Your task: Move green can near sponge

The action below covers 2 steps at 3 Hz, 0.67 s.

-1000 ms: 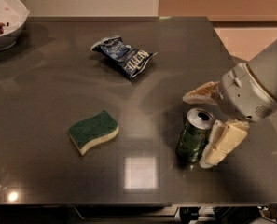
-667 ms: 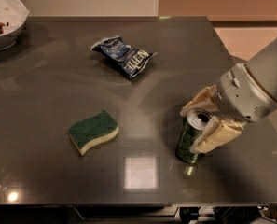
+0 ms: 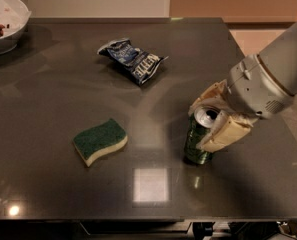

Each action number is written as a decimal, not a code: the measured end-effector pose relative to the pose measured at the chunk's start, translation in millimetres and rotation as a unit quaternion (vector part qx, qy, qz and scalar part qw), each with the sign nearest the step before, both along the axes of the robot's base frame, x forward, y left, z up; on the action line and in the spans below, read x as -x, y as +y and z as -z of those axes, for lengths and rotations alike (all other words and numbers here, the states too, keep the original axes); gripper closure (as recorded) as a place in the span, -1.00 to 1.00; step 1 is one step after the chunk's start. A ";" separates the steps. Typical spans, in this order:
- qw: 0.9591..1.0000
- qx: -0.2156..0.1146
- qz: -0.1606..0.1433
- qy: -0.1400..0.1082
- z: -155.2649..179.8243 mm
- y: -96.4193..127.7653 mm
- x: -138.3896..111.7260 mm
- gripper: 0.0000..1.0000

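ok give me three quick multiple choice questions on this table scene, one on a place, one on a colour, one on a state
1. Where does the sponge lie relative to the green can?
A) toward the picture's left, apart from it
B) on top of it
C) touching its side

2. What colour is the snack bag?
A) red
B) blue and white
C) yellow

3. How is the green can placed?
A) lying on its side
B) upright, between the fingers of the gripper
C) inside a bowl

Answers:
1 A, bare table shows between the two.
2 B, the wrapper is blue with white print.
3 B, its silver top faces up with a finger against each side.
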State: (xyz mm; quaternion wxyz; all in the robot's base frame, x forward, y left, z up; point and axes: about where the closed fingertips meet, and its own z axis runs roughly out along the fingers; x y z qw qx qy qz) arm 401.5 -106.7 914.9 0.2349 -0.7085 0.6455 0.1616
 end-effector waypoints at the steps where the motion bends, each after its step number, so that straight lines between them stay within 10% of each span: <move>1: 1.000 -0.013 -0.010 -0.015 -18.4 22.6 -10.2 1.00; 2: 0.999 -0.026 -0.025 -0.020 -27.2 47.7 -20.8 1.00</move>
